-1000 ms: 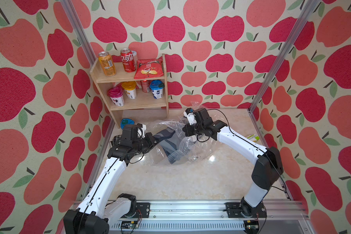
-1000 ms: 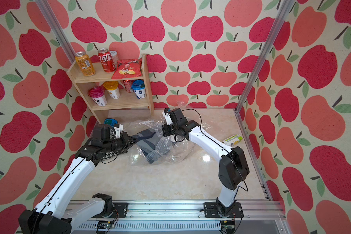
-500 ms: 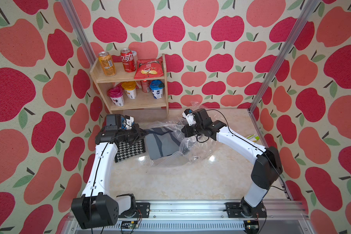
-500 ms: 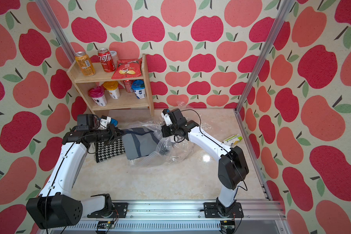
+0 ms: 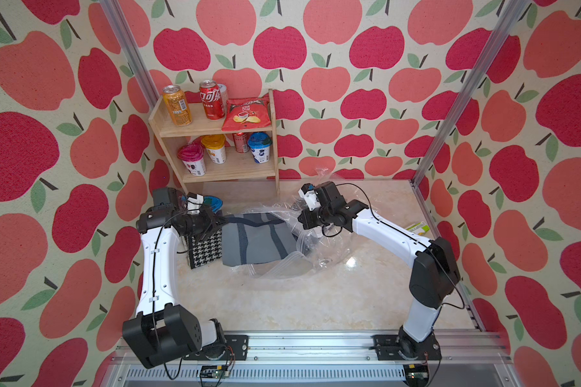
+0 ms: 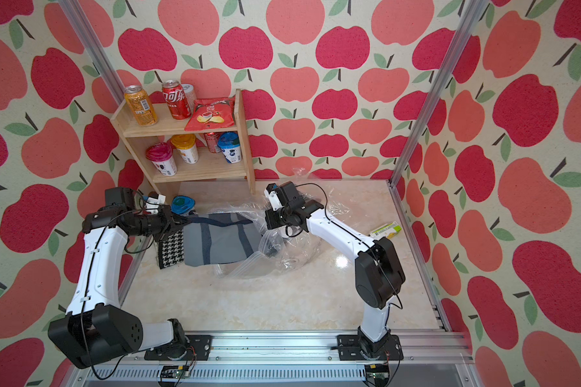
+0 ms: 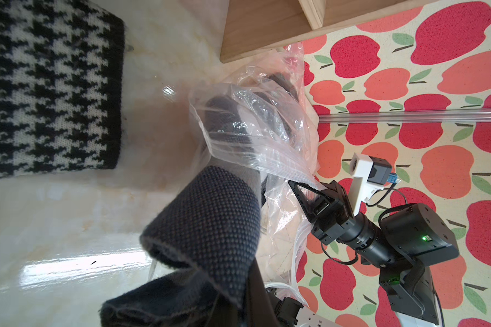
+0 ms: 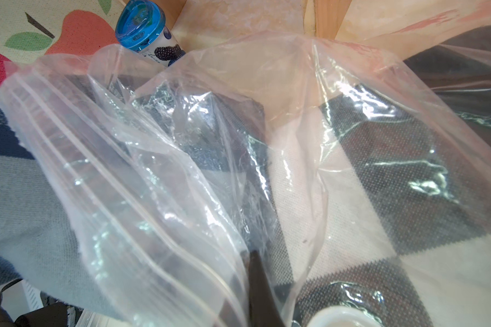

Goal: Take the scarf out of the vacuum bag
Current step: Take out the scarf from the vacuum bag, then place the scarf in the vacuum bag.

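Left gripper (image 5: 219, 219) is pinched shut on a corner of the grey knitted scarf with dark stripes (image 5: 255, 243), holding it above the pale marble-look tabletop (image 5: 282, 301) beside a black-and-white houndstooth cloth (image 5: 204, 249). Part of the scarf lies outside the large clear crinkly plastic vacuum bag (image 5: 319, 249); much of it is still inside, well past the zip mouth. Right gripper (image 7: 298, 189) is closed on a fold of that plastic, anchoring it. The pull should probably run low and straight away from the mouth, with the right grip firm so the bag does not drag along. Behind stands a small wooden shelf (image 5: 228, 167) of cans and cups.
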You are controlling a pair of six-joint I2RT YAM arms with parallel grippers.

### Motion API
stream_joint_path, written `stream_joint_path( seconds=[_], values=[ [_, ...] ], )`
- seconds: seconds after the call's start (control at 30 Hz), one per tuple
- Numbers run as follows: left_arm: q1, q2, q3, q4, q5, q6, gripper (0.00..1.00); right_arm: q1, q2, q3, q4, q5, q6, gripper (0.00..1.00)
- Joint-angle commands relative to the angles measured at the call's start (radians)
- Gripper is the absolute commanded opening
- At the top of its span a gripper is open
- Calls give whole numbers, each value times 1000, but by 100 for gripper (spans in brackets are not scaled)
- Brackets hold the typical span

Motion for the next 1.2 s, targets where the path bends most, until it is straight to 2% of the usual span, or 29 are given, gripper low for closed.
stream_joint_path(
  seconds=[0.0, 0.17, 0.4, 0.83, 1.17],
  values=[
    [60, 7, 44, -48, 8, 83, 0, -2, 23, 46, -25, 29, 12, 0],
    [103, 34, 43, -52, 3, 112, 0, -2, 32, 50, -22, 28, 17, 0],
    [122, 72, 38, -14, -69, 108, 0, -23, 48, 51, -46, 91, 56, 0],
    [210, 99, 31, 3, -162, 134, 0, -174, 73, 53, -68, 100, 170, 0],
    [259, 104, 41, 21, -228, 133, 0, -230, 59, 66, -99, 124, 177, 0]
  ],
)
